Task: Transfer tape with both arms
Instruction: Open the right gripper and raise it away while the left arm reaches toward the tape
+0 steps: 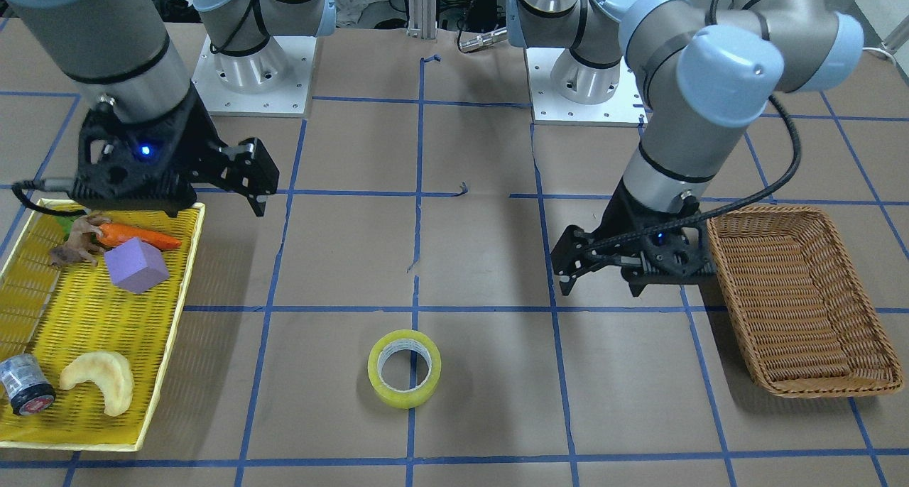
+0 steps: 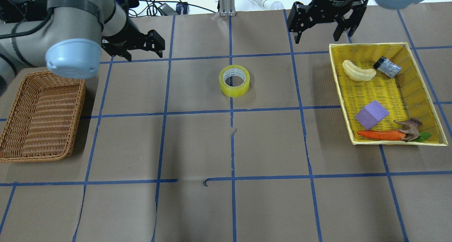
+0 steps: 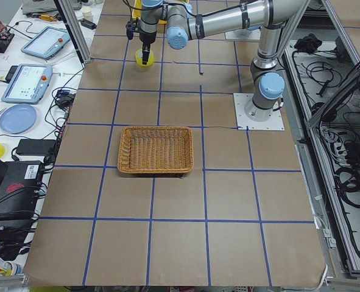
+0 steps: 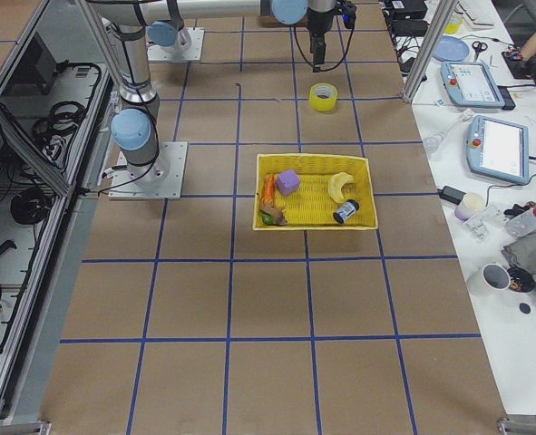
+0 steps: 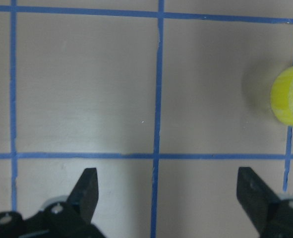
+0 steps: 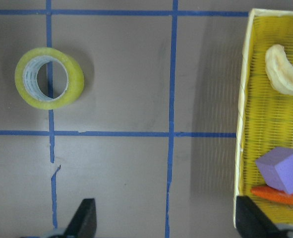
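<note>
tape (image 5: 288, 96) cut off, left wrist view's edge

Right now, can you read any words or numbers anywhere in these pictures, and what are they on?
No text reads clearly anywhere.
Print on the white core of the tape: too small to read.
Label on the small jar in the yellow tray: too small to read.
Screens of the tablets beside the table: unreadable.

Bright, even light; soft shadows.
</note>
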